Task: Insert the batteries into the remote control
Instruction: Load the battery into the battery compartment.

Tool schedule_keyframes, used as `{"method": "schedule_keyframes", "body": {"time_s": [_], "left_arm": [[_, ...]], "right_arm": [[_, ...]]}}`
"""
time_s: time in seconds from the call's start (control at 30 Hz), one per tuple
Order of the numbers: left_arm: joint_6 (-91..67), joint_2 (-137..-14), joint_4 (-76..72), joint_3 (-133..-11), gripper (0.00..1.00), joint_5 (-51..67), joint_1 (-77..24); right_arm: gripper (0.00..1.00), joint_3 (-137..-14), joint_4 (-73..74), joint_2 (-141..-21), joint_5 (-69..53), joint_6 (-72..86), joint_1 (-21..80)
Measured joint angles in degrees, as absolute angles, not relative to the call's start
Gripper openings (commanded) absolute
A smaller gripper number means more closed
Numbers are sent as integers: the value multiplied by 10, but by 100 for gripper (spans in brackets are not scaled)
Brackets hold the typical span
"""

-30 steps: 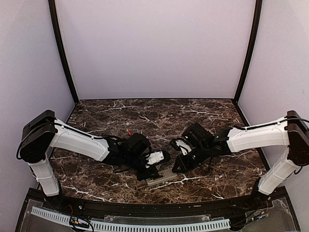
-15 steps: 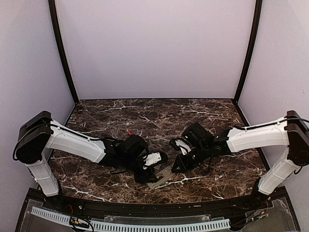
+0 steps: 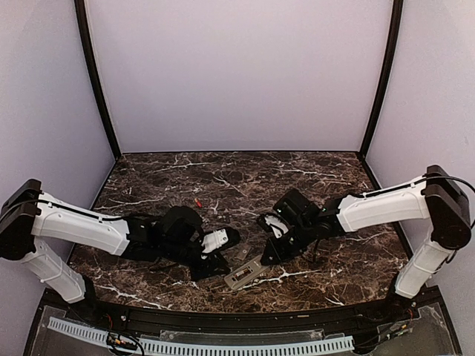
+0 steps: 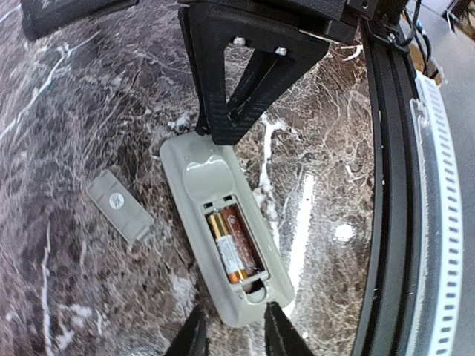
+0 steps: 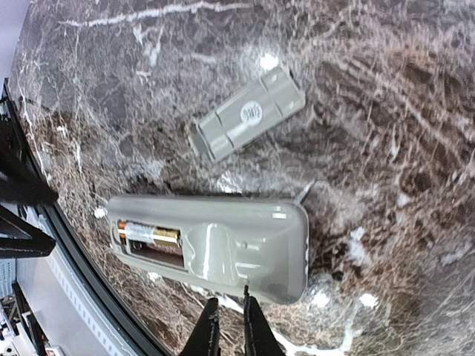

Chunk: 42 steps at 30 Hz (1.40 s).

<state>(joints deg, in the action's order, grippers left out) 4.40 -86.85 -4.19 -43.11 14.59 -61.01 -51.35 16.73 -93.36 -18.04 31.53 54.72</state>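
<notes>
The remote control (image 4: 223,230) (image 5: 215,245) (image 3: 248,274) lies back-up on the marble, its battery bay open. Two batteries sit side by side in the bay, one gold and white (image 4: 226,248) (image 5: 148,234), one reddish-brown (image 4: 245,237). A small red battery (image 3: 197,202) lies on the table behind the left arm. My left gripper (image 4: 234,337) (image 3: 221,271) stands open just short of the remote's bay end, apart from it. My right gripper (image 5: 230,330) (image 3: 264,259) is shut, its tips against the edge of the remote's other end.
A flat grey cover piece (image 4: 119,205) (image 5: 249,111) lies loose on the marble beside the remote. The table's black front rim (image 4: 386,222) (image 5: 67,245) runs close to the remote, with a white slotted strip (image 4: 445,222) beyond it.
My left arm has drawn back to the left and its gripper has opened off the remote's end. The remote has turned slightly. My right gripper stays shut at the other end.
</notes>
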Motion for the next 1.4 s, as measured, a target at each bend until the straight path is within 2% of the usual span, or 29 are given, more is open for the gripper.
{"method": "schedule_keyframes", "body": {"time_s": [0.13, 0.43, 0.77, 1.4], "left_arm": [[38, -843, -45, -401, 13, 129, -618], [36, -868, -74, -389, 11, 108, -636], [36, -908, -119, -385, 9, 97, -644], [36, -932, -157, -385, 7, 95, -646]], "right_arm": [[4, -534, 165, -948, -185, 307, 540], [0, -550, 155, -967, -228, 294, 558], [0, -566, 145, -1016, -250, 301, 568], [0, -576, 124, -1037, -261, 318, 571]]}}
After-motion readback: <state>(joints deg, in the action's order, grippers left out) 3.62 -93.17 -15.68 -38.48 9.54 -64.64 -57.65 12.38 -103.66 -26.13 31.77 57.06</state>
